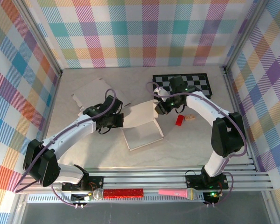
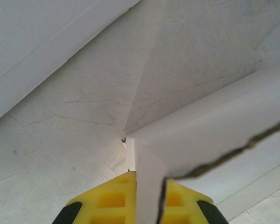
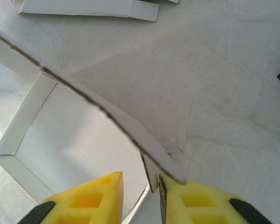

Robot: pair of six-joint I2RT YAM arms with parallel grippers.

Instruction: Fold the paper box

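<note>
**Tray formed, tall panel yet to come down**

The paper box [image 1: 142, 136] sits in the middle of the surface [image 1: 186, 149], just below centre in the overhead view. Its shallow tray has taken shape. The right wrist view looks down into the tray, where low folded-up walls run along the left and lower-left sides. At the tray's far side a large panel rises at a lean, neither brought down nor tucked in. I'd judge the job roughly half done: the base is formed, and the big panel and its end flaps are left to fold over and seat.

The left gripper [image 1: 115, 120] is at the left end of that leaning panel. In its own view a thin white flap of the box runs straight down between the yellow fingers [image 2: 112, 200], which are closed flat on it.

The right gripper [image 1: 159, 108] is at the panel's right end, just above and right of the tray. Its jaws stand a little apart. The panel's dark raw edge lies against the inner face of one finger [image 3: 200, 205] while the other stands clear, so I wouldn't call that a hold.

Further out, a flat cardboard sheet [image 1: 95, 93] lies at the upper left and a checkerboard [image 1: 196, 84] at the upper right. A red block [image 1: 179, 120] and a small wooden block [image 1: 190, 117] lie just right of the right gripper.
</note>
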